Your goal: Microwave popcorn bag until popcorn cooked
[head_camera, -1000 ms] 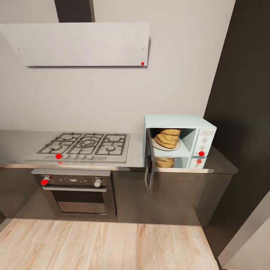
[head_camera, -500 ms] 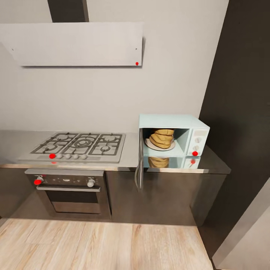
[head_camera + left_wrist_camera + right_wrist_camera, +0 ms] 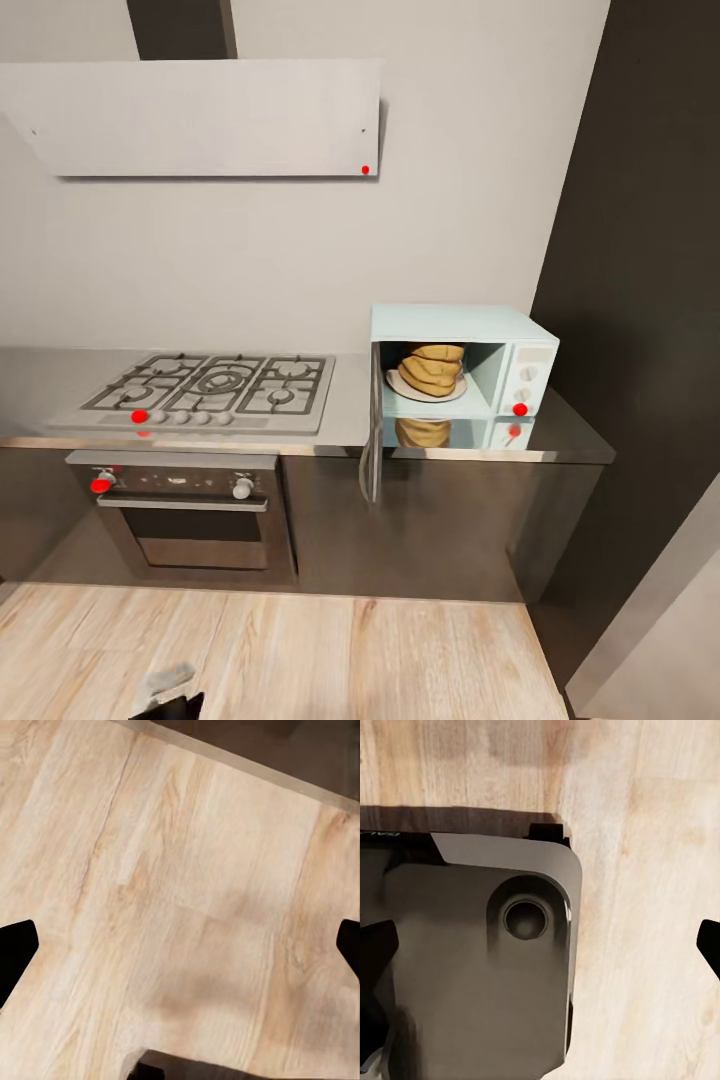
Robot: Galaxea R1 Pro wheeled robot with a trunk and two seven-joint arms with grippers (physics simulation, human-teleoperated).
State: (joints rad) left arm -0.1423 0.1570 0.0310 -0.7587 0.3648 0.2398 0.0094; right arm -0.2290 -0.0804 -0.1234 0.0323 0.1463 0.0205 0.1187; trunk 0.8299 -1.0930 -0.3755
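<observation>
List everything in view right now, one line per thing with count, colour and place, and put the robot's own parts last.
microwave: one, pale mint-blue, on the countertop's right end, door swung open.
popcorn bag: one, golden-tan, inside the microwave on a white plate.
countertop: one, grey, over dark cabinet fronts.
gas hob: one, steel with dark grates, set in the countertop left of the microwave.
oven: one, black, below the hob.
range hood: one, pale grey, on the wall above the hob.
floor: light wood, in front of the cabinets.
robot base: dark grey, on the floor in the right wrist view.
left pincer: black fingertips wide apart, over the floor.
right pincer: black fingertips wide apart, above the base.
</observation>
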